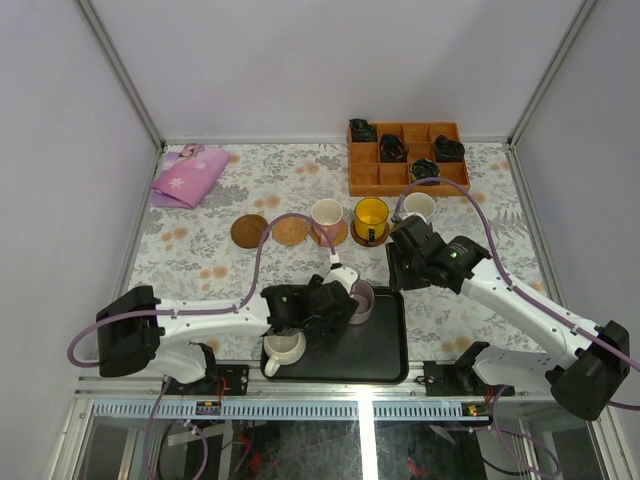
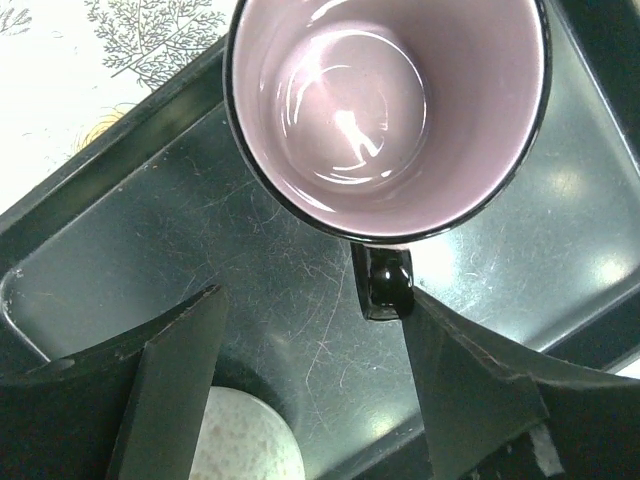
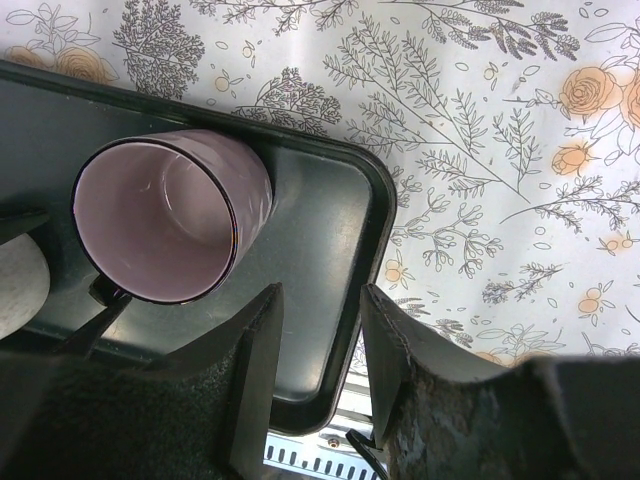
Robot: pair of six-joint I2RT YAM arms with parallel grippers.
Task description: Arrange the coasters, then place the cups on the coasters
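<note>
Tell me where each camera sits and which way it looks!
Top camera: high behind the robot, looking down at the table; left arm and right arm show.
Left wrist camera: on its wrist, looking into the purple mug on the black tray; left pincer shows.
Right wrist camera: on its wrist, looking down at the tray's corner and table; right pincer shows.
Shared: all see the purple mug and tray.

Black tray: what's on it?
Mauve cup and cream cup, both upright. The left gripper hangs over the tray between them, hiding that patch in the top view.
</note>
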